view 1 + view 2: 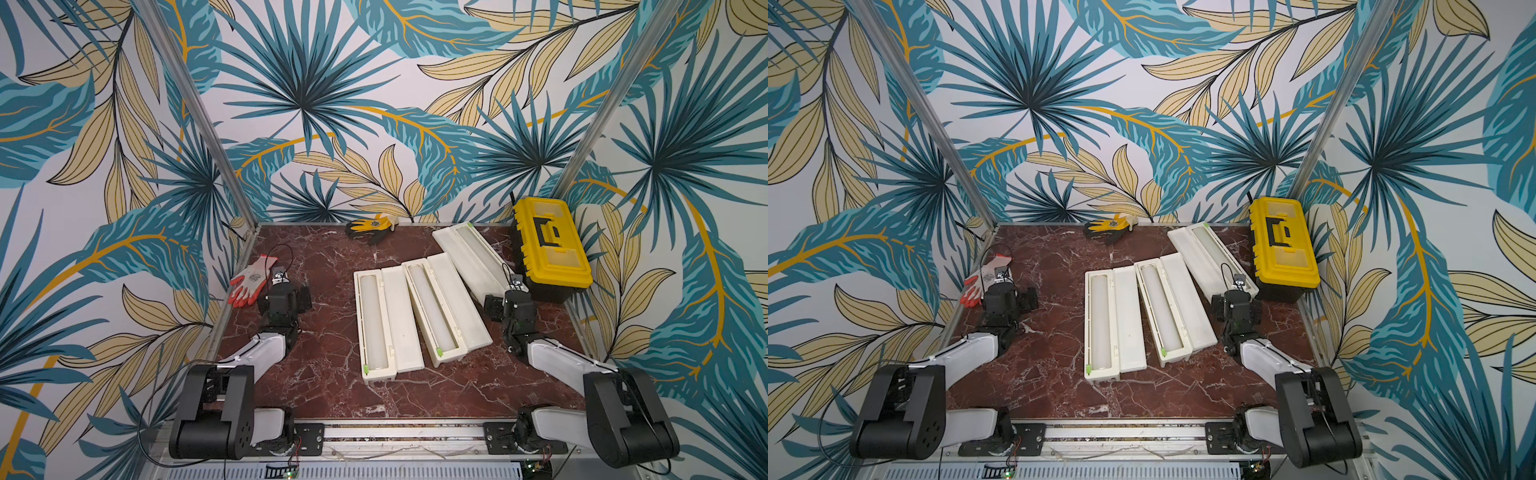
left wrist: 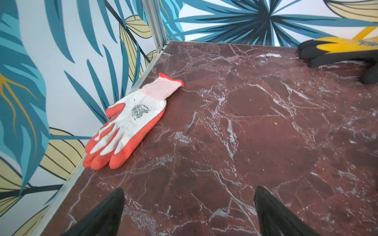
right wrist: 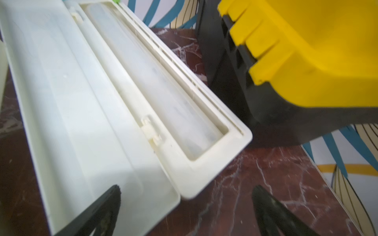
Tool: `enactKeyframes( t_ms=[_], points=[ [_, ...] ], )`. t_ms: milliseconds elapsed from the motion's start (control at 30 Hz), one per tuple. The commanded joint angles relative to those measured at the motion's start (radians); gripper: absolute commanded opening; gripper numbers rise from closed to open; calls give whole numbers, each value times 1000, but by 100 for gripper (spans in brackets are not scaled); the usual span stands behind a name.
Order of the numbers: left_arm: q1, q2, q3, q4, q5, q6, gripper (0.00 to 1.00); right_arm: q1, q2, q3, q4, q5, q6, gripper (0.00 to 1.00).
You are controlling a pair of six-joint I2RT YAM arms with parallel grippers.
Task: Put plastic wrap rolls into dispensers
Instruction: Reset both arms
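a: left pincer first. how does it stand?
b: the left gripper (image 2: 189, 188) is spread wide with nothing between its fingers. both black tips hang over bare table (image 1: 332, 395) at about 9 o'clock. the orange glove (image 2: 131, 120) lies beyond them at 10 o'clock by the side wall, apart from the tips.
a: and its arm?
b: the left arm (image 1: 266, 349) is folded, with the elbow back over the front rail at 7 o'clock. the white forearm slants in toward 9, and the wrist is aimed at the back-left corner.
a: the task's things?
b: three boxes lie open side by side from the centre out to 1 o'clock: left dispenser (image 1: 401, 320), middle dispenser (image 1: 457, 307), right dispenser (image 1: 463, 262). the last two lean toward 11. the framed half of each holds a long pale cylinder, which i take for the rolls (image 1: 372, 324). in the right wrist view that half is too blurred to be sure.
a: right pincer?
b: the right gripper (image 3: 186, 186) is at 3 o'clock, also wide apart and gripping nothing. one finger hangs over the near end of the right dispenser's plain half, the other over table. contact i cannot tell. the toolbox (image 1: 550, 245) stands just beside, at 2 o'clock.
a: its arm?
b: the right arm (image 1: 557, 357) is folded too, elbow at 5 o'clock, forearm slanting in toward 3.
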Motion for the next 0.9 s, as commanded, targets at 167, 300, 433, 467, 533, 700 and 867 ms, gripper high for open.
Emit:
enactKeyframes(
  t_ms=[167,300,433,467,533,700,867],
  points=[
    [48,238,-112,642,315,56,99,-65,136,-102,463,-244,-62,99],
    [37,181,-44,410,313,63,100,-92,135,-39,331,-306,-38,99],
    [31,182,-43,411,303,68,99,-93,136,-35,325,-304,-37,99],
    [31,182,-43,412,303,68,100,-94,137,-34,323,-304,-37,99],
    [31,183,-42,410,303,68,100,-93,136,-34,322,-305,-37,99],
    [30,188,-37,408,305,70,99,-93,138,-31,318,-303,-36,99],
    [29,184,-40,409,303,69,99,-93,133,-34,318,-302,-36,99]
  ],
)
